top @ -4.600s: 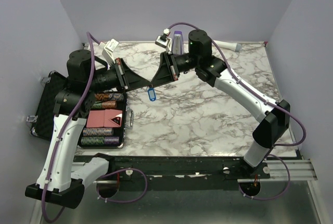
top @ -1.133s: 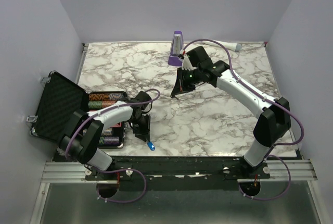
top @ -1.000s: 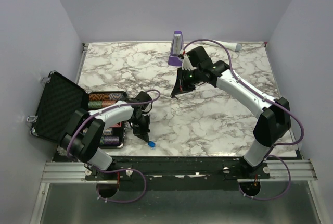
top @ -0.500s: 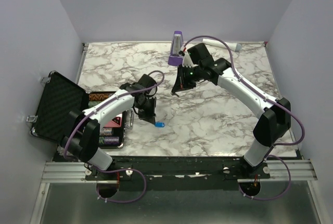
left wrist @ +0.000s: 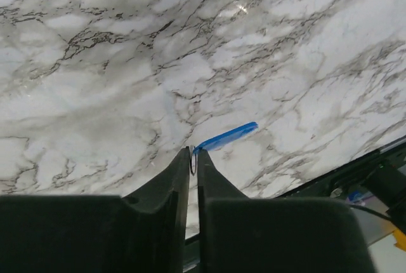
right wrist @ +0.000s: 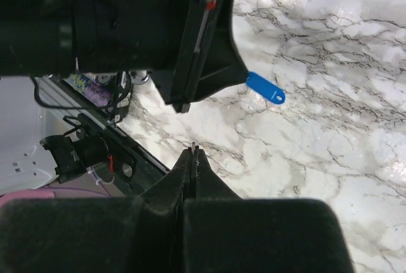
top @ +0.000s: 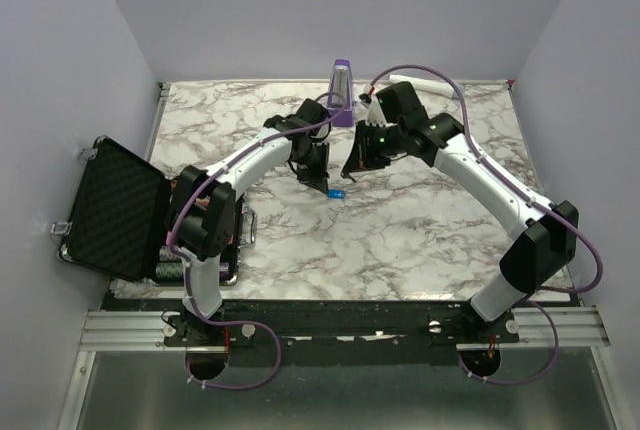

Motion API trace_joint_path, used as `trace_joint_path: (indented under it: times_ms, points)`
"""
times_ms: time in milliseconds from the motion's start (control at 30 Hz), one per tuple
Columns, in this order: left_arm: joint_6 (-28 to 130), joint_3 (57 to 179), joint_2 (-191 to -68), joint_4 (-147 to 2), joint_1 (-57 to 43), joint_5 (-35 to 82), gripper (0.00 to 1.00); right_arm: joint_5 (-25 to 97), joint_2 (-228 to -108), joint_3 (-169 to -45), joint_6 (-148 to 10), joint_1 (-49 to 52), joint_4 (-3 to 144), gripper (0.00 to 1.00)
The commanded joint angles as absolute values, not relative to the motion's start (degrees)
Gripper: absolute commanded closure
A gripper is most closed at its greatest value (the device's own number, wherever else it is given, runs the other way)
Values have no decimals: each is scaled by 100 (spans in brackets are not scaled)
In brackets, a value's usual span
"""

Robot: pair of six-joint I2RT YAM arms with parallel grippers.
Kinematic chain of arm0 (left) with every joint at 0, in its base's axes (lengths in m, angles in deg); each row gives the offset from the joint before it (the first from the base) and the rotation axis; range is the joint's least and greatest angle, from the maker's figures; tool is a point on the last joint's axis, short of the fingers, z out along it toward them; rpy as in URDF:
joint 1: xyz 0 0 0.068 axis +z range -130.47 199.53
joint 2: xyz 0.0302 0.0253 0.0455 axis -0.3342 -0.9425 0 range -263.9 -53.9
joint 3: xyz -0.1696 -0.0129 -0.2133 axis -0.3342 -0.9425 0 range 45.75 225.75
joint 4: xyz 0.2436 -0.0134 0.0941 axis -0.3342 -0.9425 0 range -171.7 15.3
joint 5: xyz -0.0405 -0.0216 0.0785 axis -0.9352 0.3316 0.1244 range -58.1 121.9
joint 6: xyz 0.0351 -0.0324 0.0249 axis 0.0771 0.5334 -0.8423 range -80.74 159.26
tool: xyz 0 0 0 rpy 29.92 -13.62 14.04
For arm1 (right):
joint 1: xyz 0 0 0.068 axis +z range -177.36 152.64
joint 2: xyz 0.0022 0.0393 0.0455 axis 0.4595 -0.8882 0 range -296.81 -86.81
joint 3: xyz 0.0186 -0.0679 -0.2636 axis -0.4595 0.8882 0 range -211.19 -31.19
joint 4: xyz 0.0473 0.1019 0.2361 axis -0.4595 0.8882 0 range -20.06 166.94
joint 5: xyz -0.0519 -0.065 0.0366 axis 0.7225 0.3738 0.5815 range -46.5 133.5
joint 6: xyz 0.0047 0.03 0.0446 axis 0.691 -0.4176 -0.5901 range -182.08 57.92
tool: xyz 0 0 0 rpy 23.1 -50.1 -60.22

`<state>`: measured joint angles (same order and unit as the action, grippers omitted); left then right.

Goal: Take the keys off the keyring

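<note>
Marble table (top: 420,240) is taking up most of the overhead view. The open black case (top: 110,205) is sitting well off to the left of the purple metronome (top: 341,95), down nearer the arms' bases.

Both arms are reaching in toward the middle, so the two grippers are hanging just in front of the metronome. Their tips are pointing at each other, near but not touching.

The left gripper (left wrist: 193,154) is sitting to the near-left of the metronome. Its fingers are squeezed almost together with only a thin slit showing, and it's pinching the keyring (left wrist: 192,166) right at the tips. The blue key (left wrist: 226,138) tag is sticking out sideways off that ring, on the near side of the metronome, between the two grippers.

The right gripper (right wrist: 193,150) is hovering to the near-right of the metronome with its fingers pressed fully together. A tiny pale sliver is poking out at its tips in the wrist view, but honestly it's too small for me to say what it is.
</note>
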<state>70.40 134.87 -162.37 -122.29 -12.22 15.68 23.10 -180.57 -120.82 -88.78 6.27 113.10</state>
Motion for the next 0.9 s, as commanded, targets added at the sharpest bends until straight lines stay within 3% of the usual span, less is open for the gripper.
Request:
trace_joint_path:
  times_ms: [0,100,133,167,233,533,867]
  points:
    - [6880,14075,-16456,-12646,-1238,1678,66,2505,-17761,-11839,-8854,613,11397,99]
    - [6862,14085,-16368,-12708,-1238,1775,32,2549,-17637,-11663,-8950,613,11293,99]
    - [6844,14059,-16307,-12717,-1238,1775,25,2549,-17594,-11575,-8985,613,11231,99]
    - [6844,14024,-16245,-12734,-1238,1801,10,2592,-17550,-11496,-9029,604,11161,99]
    - [6853,13945,-16087,-12743,-1220,1819,1,2663,-17444,-11338,-9143,613,10994,99]
    - [6923,13321,-14744,-12849,-992,1995,1,3505,-16812,-10328,-9302,613,10273,99]
    - [6713,11626,-12643,-12542,-746,2461,1,4797,-16722,-9544,-9881,674,9763,99]
